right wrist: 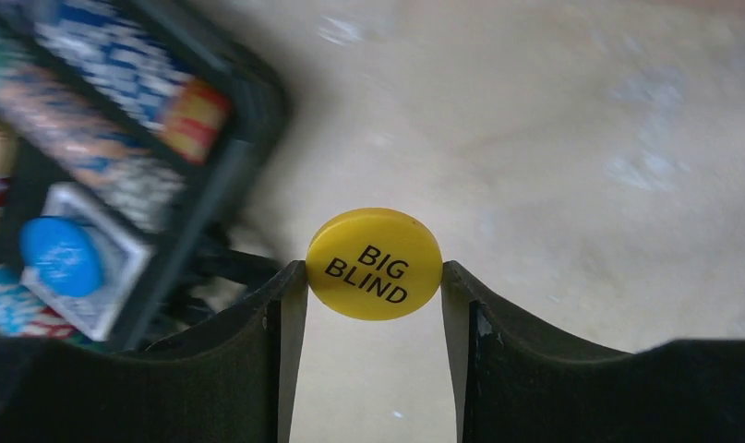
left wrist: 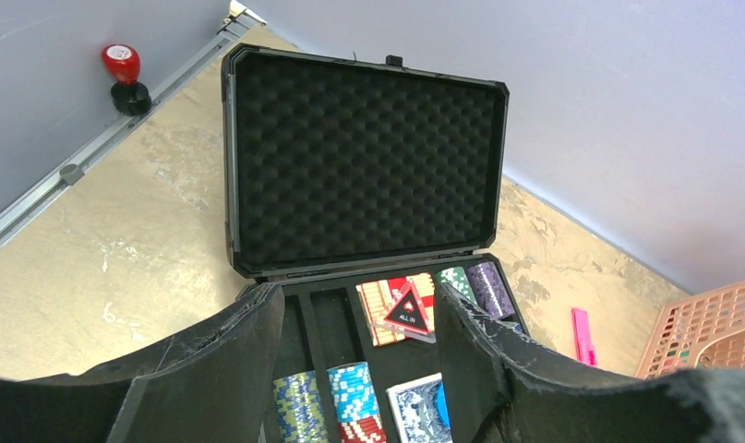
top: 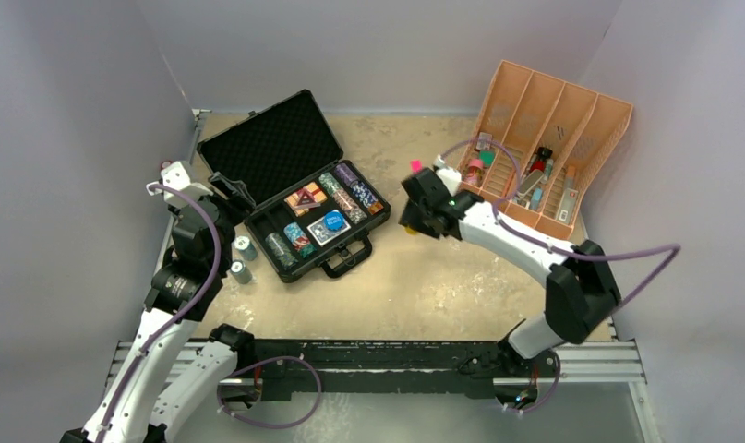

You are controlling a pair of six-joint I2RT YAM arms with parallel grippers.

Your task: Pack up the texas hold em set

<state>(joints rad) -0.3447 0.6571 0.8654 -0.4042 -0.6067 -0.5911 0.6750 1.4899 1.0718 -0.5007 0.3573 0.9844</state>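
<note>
The tabletop (top: pixel 424 277) carries the black case (top: pixel 274 148) left of centre, lid raised, foam lining exposed; its base compartments hold chip rows (top: pixel 350 196) and card decks (top: pixel 306 198); the orange tray (top: pixel 571 115) stands at the far right; the left end effector (left wrist: pixel 357 293), fingers wide apart and empty, faces the case from its left; two loose chip stacks (top: pixel 244 247) stand just beside the case; the right end effector (right wrist: pixel 375 277), right of the case, clamps the yellow "BIG BLIND" disc (right wrist: pixel 374 263) between both fingers
</note>
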